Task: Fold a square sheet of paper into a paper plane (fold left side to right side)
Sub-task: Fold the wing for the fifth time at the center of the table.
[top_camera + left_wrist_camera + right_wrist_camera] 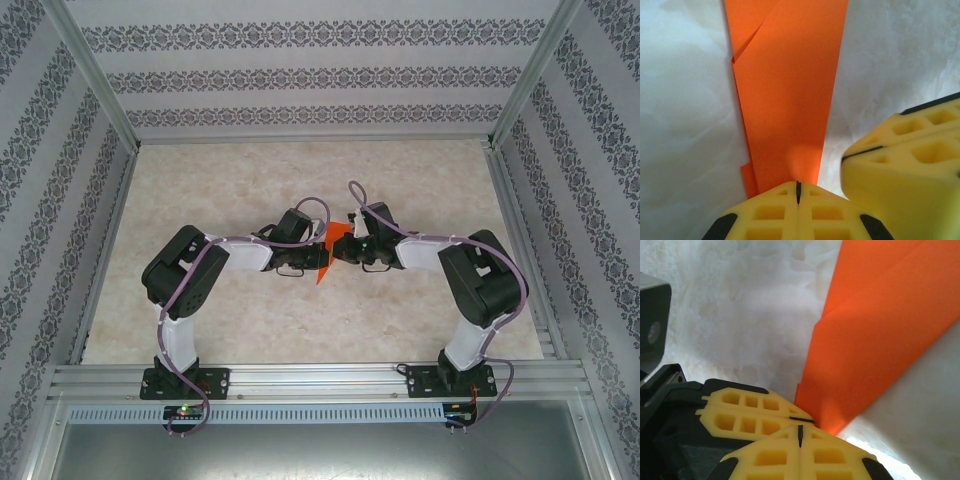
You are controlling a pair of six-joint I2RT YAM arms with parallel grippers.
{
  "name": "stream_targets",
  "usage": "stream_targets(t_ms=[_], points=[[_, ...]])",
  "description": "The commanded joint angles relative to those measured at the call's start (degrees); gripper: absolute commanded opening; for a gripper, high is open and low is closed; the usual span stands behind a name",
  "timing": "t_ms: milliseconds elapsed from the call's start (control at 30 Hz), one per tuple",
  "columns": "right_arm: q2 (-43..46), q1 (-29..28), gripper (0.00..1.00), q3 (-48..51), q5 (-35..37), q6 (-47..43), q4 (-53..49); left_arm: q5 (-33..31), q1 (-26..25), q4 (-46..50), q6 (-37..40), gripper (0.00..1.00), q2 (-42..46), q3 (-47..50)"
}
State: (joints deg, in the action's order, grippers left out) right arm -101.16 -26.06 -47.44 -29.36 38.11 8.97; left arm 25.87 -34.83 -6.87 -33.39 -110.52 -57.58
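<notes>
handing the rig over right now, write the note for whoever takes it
Left gripper: shut, tips at the narrow end of the orange paper; whether it pinches the paper is unclear.
Right gripper: shut, tips beside a corner of the paper, close to the left gripper.
Paper: middle of the table, between the two grippers, folded into a long tapering wedge with layered flaps.
Done: several folds.
Left: probably the last folds and creasing; check the shape before moving.
</notes>
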Motion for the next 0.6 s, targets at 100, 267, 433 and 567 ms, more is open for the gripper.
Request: stream_targets(t_ms=[100, 267, 433, 567], points=[[-2.5, -1.0, 0.0, -1.5, 1.4, 1.6, 0.6, -1.6, -0.7, 7.6, -0.1, 0.06, -1.6, 2.9], [-4.7, -1.2, 0.0, -2.2, 1.5, 1.3, 0.2, -1.6, -0.7, 7.8, 0.1, 0.06, -1.6, 2.9], [-5.8, -1.2, 0.0, -3.7, 3.9, -1.3, -3.4, -1.6, -0.7, 7.9, 0.2, 0.07, -1.6, 3.0], [-5.7, -1.1, 0.0, -5.2, 6.9, -4.3, -7.9, -1.8, -0.7, 8.1, 0.3, 0.06, -1.7, 3.2]])
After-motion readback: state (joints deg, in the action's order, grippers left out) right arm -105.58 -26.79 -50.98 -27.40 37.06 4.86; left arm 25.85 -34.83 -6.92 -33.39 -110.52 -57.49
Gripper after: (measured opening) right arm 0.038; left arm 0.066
